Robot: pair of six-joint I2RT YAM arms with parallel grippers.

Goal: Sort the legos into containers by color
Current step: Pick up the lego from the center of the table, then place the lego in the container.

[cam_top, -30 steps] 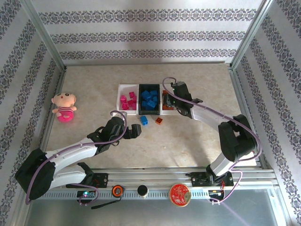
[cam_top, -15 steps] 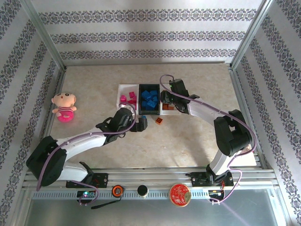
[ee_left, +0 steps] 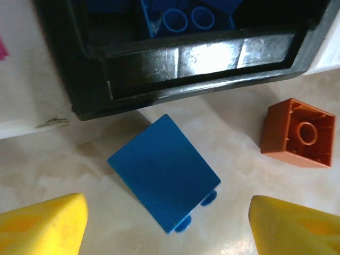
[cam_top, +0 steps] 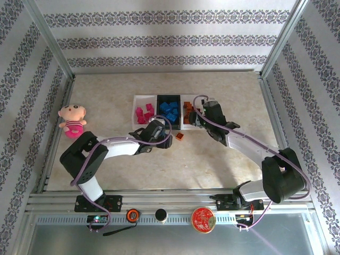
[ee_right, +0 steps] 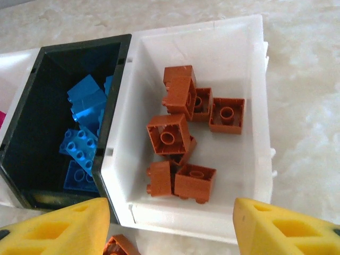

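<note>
A loose blue lego point(ee_left: 164, 172) lies on its side on the table just in front of the black middle tray point(ee_left: 186, 58). My left gripper point(ee_left: 169, 228) is open around it, one yellow finger on each side, not touching. A loose orange-brown lego point(ee_left: 298, 133) point(cam_top: 179, 137) sits to its right. My right gripper point(ee_right: 172, 234) hovers open and empty at the near edge of the right white tray point(ee_right: 255, 79), which holds several orange-brown legos point(ee_right: 170, 133). The black tray holds blue legos point(ee_right: 79, 133). The left white tray point(cam_top: 136, 101) holds pink legos point(cam_top: 143, 114).
A pink plush doll point(cam_top: 72, 120) lies at the far left of the table. Patterned walls and metal frame rails enclose the table. Both arms reach in toward the trays at the table's middle.
My left gripper has moved forward and right, up to the blue lego by the black tray. My right gripper has drawn back from over the right tray to its near edge.
</note>
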